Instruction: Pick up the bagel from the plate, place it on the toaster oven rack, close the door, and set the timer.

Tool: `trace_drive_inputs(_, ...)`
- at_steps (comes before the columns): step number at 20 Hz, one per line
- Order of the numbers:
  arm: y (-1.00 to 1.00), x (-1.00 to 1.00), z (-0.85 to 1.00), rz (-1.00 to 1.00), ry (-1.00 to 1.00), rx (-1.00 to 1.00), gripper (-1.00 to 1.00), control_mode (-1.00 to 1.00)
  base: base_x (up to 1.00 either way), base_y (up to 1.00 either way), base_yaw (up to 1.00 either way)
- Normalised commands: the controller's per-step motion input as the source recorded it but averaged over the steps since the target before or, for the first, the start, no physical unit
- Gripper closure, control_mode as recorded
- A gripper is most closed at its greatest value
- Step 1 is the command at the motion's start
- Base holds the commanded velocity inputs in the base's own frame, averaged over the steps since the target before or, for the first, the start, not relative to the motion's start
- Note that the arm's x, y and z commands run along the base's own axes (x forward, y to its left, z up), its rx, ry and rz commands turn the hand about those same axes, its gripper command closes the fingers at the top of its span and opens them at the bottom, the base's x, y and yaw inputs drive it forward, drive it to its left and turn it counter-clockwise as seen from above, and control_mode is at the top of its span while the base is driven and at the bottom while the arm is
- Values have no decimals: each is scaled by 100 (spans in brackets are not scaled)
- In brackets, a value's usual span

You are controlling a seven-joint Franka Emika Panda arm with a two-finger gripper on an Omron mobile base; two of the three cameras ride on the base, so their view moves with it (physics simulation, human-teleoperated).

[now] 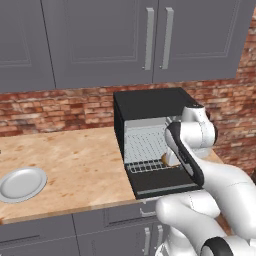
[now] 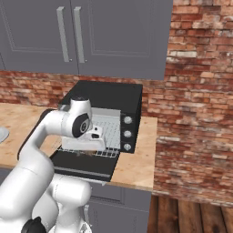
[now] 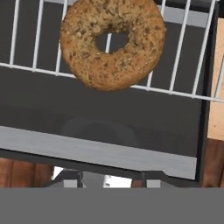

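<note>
- Gripper (image 2: 86, 152) comes first, nearest to us: it hangs just above the front of the toaster oven rack, and we can tell that its fingers are spread, since the hand view shows both tips with a gap between them, though the base views hide them behind the wrist.
- Beneath it lies the door (image 3: 100, 151), folded down flat in front of the rack, its silver bar handle (image 3: 87, 148) on the edge nearest us.
- We see the bagel (image 3: 113, 41) lying flat on the toaster oven rack (image 3: 175, 52), at the rack's front edge and partly overhanging it; nothing holds it that we can see.
- From the gripper, the bagel lies ahead and below, past the handle. We judge the placing done and the door next: its handle runs across the oven's front, between the gripper and the bagel, so the lift must come from under that edge.
- Well to the left of the rack, along the counter (image 1: 75, 160), sits the plate (image 1: 22, 183), bare.
- We count one bagel, one plate, one rack, one door and three knobs (image 2: 128, 134) just right of the rack.
</note>
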Motion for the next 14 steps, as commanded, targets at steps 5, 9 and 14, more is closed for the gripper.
trace_drive_inputs(5,1,2,-31,4,0,0,-100,-100,0,0,0)
trace_drive_inputs(9,8,5,-50,1,0,0,-100,-100,0,0,0)
trace_drive_inputs(14,5,24,-31,0,0,2,-100,-100,0,0,0)
